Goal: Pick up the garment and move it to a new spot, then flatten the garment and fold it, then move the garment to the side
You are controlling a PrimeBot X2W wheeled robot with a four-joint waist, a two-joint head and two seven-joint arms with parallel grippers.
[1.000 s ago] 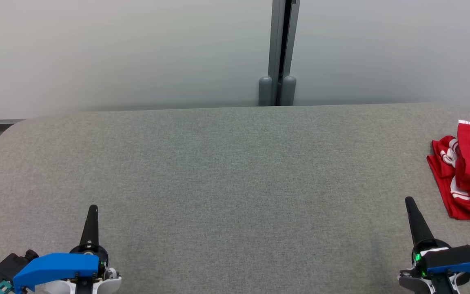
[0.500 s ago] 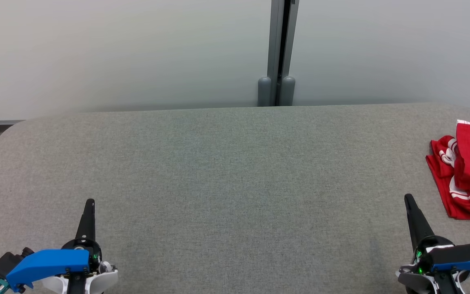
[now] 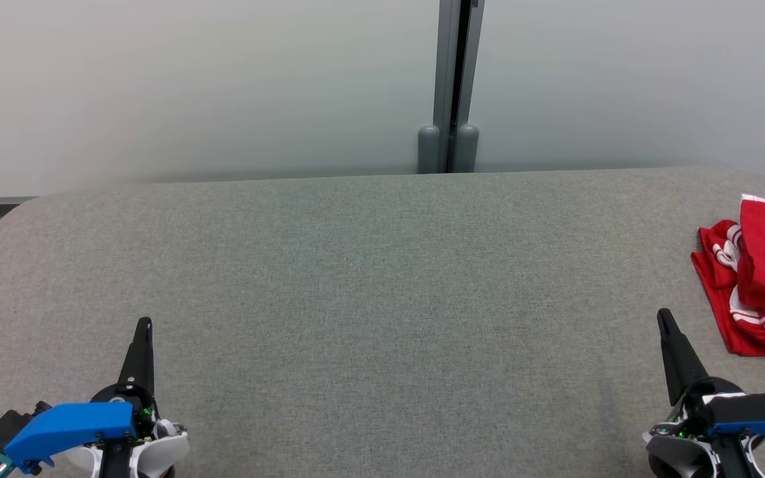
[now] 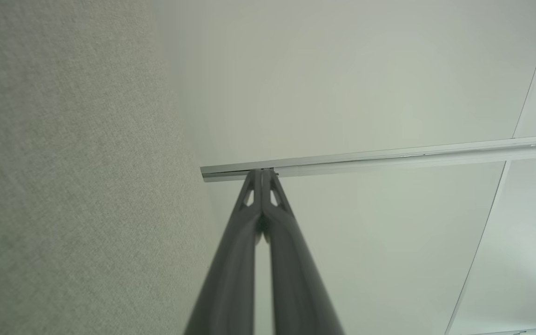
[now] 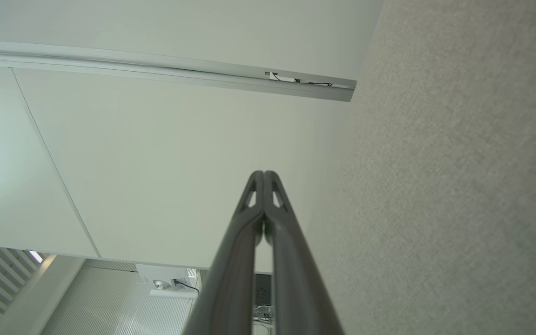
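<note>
The garment (image 3: 764, 279), red with white stripes, lies folded at the far right of the grey fabric table (image 3: 369, 265), partly cut off by the head view's edge. My right gripper (image 3: 663, 317) stands shut near the front right, a short way left of and nearer than the garment, not touching it. Near the front left, my left gripper (image 3: 145, 325) is shut and holds nothing. Both wrist views look along pressed-together fingers: the left gripper (image 4: 262, 173) against a pale wall, the right gripper (image 5: 264, 174) likewise.
A pale partition wall with a grey vertical post (image 3: 450, 86) rises behind the table's far edge. The table's rounded left corner (image 3: 10, 212) meets a metal frame. Its grey surface (image 5: 458, 186) fills one side of each wrist view.
Both grippers have risen slightly, tips higher in the head view. The whole picture shifted a little left, so the camera moved. The garment lies as before.
</note>
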